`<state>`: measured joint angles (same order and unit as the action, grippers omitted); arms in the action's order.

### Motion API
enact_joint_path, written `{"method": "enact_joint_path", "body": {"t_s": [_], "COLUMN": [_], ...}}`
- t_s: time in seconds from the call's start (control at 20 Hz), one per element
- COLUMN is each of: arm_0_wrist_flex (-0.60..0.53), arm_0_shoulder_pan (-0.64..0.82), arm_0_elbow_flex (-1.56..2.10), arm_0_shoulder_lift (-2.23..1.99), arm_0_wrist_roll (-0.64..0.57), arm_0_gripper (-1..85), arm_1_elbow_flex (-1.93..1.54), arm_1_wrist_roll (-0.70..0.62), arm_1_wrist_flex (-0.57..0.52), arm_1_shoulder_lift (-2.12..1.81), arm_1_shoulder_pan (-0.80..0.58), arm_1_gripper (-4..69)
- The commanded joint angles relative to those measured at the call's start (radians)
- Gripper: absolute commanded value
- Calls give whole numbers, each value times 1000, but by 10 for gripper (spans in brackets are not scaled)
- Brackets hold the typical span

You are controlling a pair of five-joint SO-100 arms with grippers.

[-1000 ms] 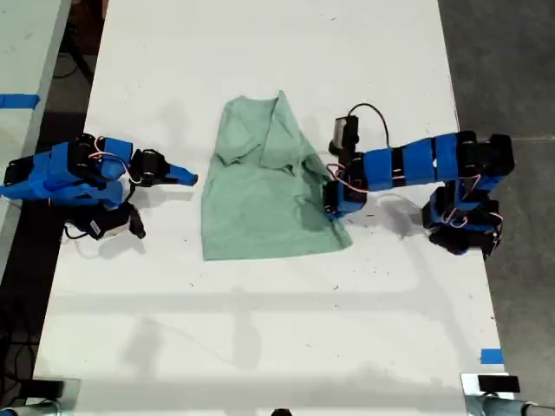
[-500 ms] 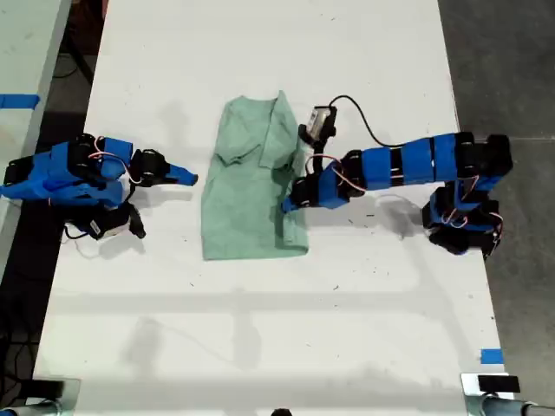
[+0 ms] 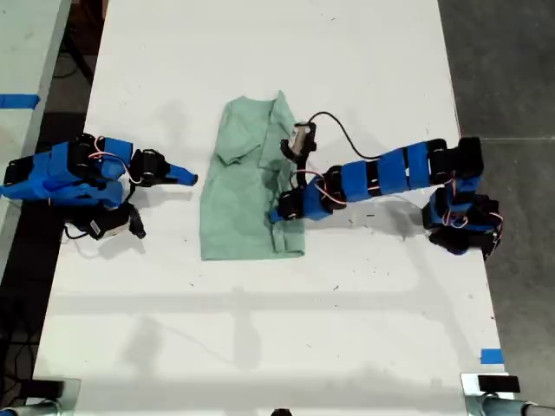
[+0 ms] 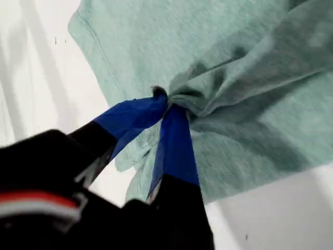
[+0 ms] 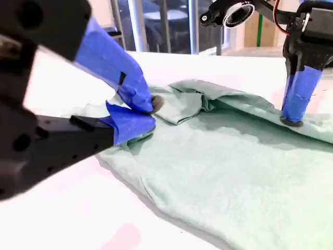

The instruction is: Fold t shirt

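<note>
Two blue SO-100 arms flank a pale mint-green, plain cloth t shirt (image 3: 238, 199) lying at the middle of the white table (image 3: 260, 52). The arm on the exterior view's right reaches over the garment, and my first end effector (image 3: 276, 214) is clamped on a bunched gather of the cloth, with creases radiating from the pinch point in the first wrist view (image 4: 166, 101). The shirt's side toward the exterior view's right is doubled over its middle, giving a narrow, wrinkled oblong. My second end effector (image 3: 189, 178), on the arm at the exterior view's left, sits just beside the shirt's near edge. Its taped fingers are drawn together in the second wrist view (image 5: 148, 113).
</note>
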<state>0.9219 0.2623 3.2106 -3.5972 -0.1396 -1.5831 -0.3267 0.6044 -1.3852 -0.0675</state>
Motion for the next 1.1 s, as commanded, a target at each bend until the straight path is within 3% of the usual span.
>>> {"method": "enact_joint_path", "body": {"t_s": [0.0, 0.15, 0.3, 0.35, 0.55, 0.65, 0.8, 1.05], "arm_0_wrist_flex": [-2, 0, 0, 0, 0, 0, 0, 0], "arm_0_shoulder_pan": [3, 3, 3, 3, 5, 5, 5, 6], "arm_0_elbow_flex": [3, 3, 3, 3, 3, 3, 2, 2], "arm_0_shoulder_lift": [-5, -5, -5, -5, -5, -5, -5, -5], "arm_0_wrist_roll": [8, 8, 8, 8, 8, 8, 8, 6], "arm_0_gripper": [-1, -1, -1, -1, -1, -1, -1, -1], "arm_1_elbow_flex": [132, 178, 206, 206, 166, 97, -121, -594], "arm_1_wrist_roll": [-23, -26, -3, -5, -11, -15, 11, 81], "arm_1_wrist_flex": [41, 66, 156, 184, 304, 337, 311, 232], "arm_1_shoulder_lift": [34, 67, 46, 23, -129, -247, -486, -951], "arm_1_shoulder_pan": [35, 44, 41, 35, 3, -6, -25, -75], "arm_1_gripper": [-4, 1, 292, 310, 303, 245, 42, 16]}}
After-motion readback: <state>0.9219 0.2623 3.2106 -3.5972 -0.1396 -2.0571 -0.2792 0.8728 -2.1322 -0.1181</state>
